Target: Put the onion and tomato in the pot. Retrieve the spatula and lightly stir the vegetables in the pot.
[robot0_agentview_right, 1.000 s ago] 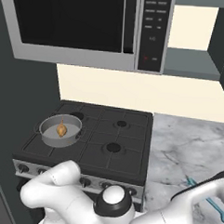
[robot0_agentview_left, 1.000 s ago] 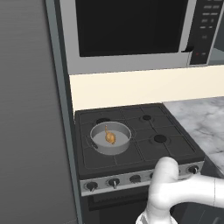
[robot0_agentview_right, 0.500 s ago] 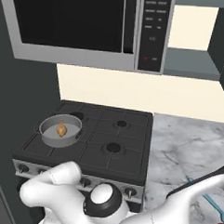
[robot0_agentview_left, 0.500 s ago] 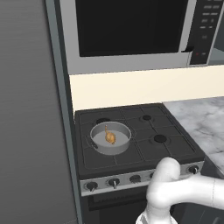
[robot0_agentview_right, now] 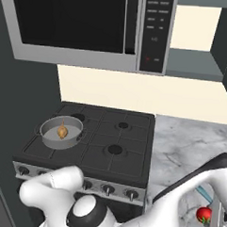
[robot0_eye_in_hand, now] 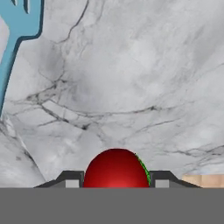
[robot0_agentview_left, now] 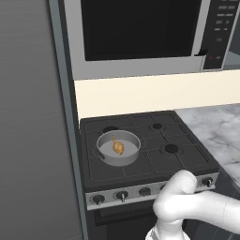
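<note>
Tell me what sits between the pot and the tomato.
In the right base view, the stove's burners and bare marble counter lie between the pot and the tomato; the robot's white arm crosses nearer the tomato.

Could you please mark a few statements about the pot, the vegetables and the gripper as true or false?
1. The onion lies inside the pot. True.
2. The tomato is already in the pot. False: it sits between the fingers of the gripper, over the marble counter.
3. The pot stands on the stove. True.
4. The spatula rests in the pot. False: it lies on the counter.
</note>
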